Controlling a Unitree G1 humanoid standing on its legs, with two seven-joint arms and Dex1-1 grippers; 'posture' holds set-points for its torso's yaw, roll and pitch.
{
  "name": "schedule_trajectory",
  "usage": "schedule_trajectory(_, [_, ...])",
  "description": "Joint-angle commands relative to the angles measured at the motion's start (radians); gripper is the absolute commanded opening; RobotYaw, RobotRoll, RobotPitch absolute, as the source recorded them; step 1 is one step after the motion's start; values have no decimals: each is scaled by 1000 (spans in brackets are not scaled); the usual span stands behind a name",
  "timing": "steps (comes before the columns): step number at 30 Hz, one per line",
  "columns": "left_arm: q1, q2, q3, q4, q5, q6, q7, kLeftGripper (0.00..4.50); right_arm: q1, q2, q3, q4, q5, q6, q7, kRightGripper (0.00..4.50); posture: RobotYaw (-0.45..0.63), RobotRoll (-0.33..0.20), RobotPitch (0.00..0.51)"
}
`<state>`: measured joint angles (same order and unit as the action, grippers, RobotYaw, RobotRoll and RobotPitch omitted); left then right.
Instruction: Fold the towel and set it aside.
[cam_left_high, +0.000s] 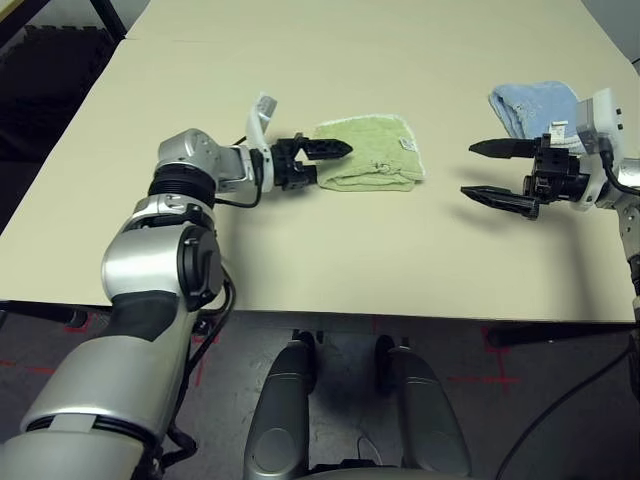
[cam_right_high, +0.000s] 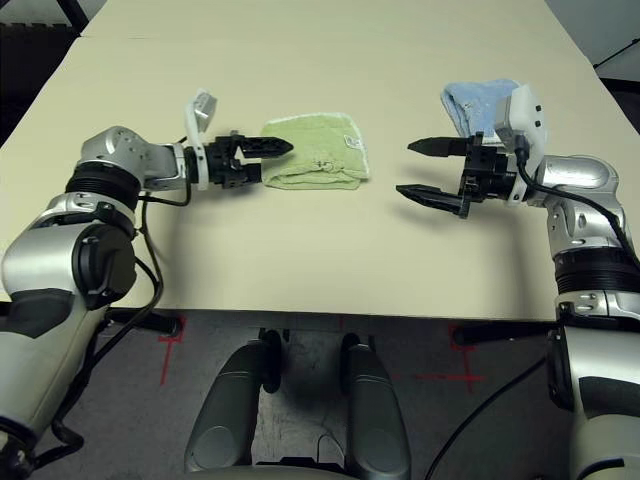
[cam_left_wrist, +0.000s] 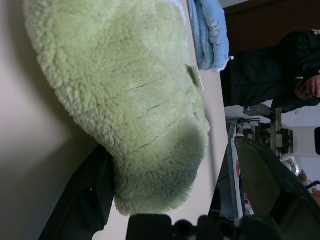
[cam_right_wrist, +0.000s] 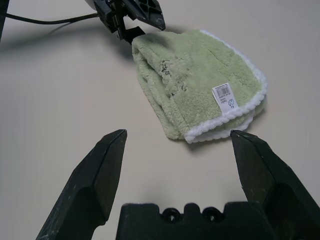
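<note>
We see the towel (cam_left_high: 370, 152) lying folded on the worktop (cam_left_high: 330, 250), about midway between its left and right edges and well back from the near edge; its white scalloped edging and a small label face the right side; our left gripper (cam_left_high: 322, 160) sits at the towel's left end with its fingers apart, one above the cloth and one low under it, not clamped; our right gripper (cam_left_high: 500, 172) hangs above the worktop well apart from the towel, fingers spread wide and holding nothing; a blue towel (cam_left_high: 535, 105) lies near the right edge, behind that gripper.
</note>
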<state>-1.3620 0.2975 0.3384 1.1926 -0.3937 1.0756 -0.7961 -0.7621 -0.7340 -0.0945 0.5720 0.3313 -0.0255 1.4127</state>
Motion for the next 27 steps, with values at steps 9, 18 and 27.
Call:
schedule_trajectory(9, [-15, -21, 16, 35, 6, -65, 47, 4500, 33, -18, -12, -44, 9, 17, -10, 4477, -43, 0, 252])
schedule_trajectory(18, [-4, -13, 12, 48, 16, -83, 68, 1600, 39, -21, -12, -51, 11, 18, -16, 4500, -41, 0, 247])
schedule_trajectory(27, [-4, -1, 9, 44, 10, -70, 57, 21, 31, -21, -11, -37, 6, 11, -19, 4500, -31, 0, 245])
